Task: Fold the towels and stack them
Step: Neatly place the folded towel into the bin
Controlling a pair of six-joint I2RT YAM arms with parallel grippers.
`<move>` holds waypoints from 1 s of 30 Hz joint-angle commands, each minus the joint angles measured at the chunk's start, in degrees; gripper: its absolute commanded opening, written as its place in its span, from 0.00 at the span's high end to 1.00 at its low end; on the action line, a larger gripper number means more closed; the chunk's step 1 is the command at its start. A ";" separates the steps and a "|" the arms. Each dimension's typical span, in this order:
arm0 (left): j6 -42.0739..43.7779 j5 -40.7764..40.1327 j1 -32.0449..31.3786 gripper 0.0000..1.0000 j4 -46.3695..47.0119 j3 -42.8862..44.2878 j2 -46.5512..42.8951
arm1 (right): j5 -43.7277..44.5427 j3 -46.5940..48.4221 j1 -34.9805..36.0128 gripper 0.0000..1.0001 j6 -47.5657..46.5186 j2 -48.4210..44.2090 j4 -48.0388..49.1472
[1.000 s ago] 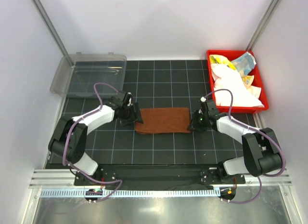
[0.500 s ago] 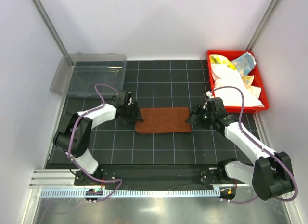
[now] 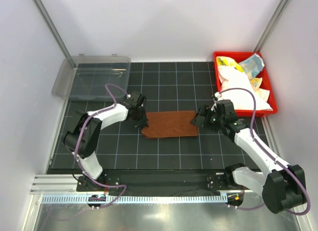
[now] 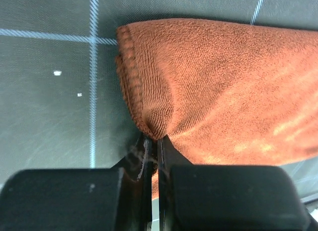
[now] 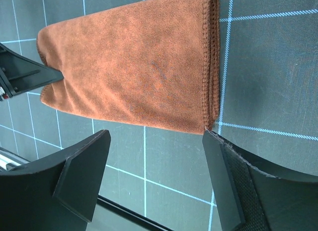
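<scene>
A rust-brown towel (image 3: 169, 124) lies folded into a long strip in the middle of the black grid mat. My left gripper (image 3: 141, 122) is at the strip's left end, and its jaws are pinched shut on a fold of the towel (image 4: 223, 92) edge. The left gripper (image 4: 154, 141) holds that fold just above the mat. My right gripper (image 3: 198, 120) hovers at the strip's right end, open. In the right wrist view the right gripper (image 5: 156, 161) has nothing between its fingers, and the towel (image 5: 139, 67) lies just beyond the fingertips (image 5: 218, 156).
A red bin (image 3: 215, 67) at the back right holds a white towel (image 3: 241, 89), a pale yellow towel (image 3: 228, 62) and a light-blue towel (image 3: 253, 62). A clear plastic bin (image 3: 94, 77) sits at the back left. White walls enclose the mat on three sides.
My left gripper closed on the towel's left end and nudged it slightly right. My right gripper opened wide and let go of the right end.
</scene>
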 commanded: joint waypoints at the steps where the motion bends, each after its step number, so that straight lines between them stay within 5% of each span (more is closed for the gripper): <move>1: 1.12 -8.86 -0.28 1.00 -9.56 6.82 -0.09 | -1.13 0.43 -0.01 0.16 0.72 -2.02 1.50; 9: 8.77 -26.87 0.07 1.00 -31.17 37.55 9.03 | -1.05 1.48 0.07 0.02 0.28 -1.14 2.82; 20: 17.91 -33.40 7.71 1.00 -44.37 74.21 28.19 | 1.24 5.61 0.07 0.00 -2.96 3.25 2.91; 24: 20.11 -31.91 13.33 1.00 -43.68 80.40 32.24 | 1.15 6.58 0.07 0.00 -3.67 5.71 3.26; 30: 23.36 -30.24 19.93 1.00 -36.74 78.39 32.42 | 0.27 6.76 -0.01 0.00 -3.85 6.15 3.53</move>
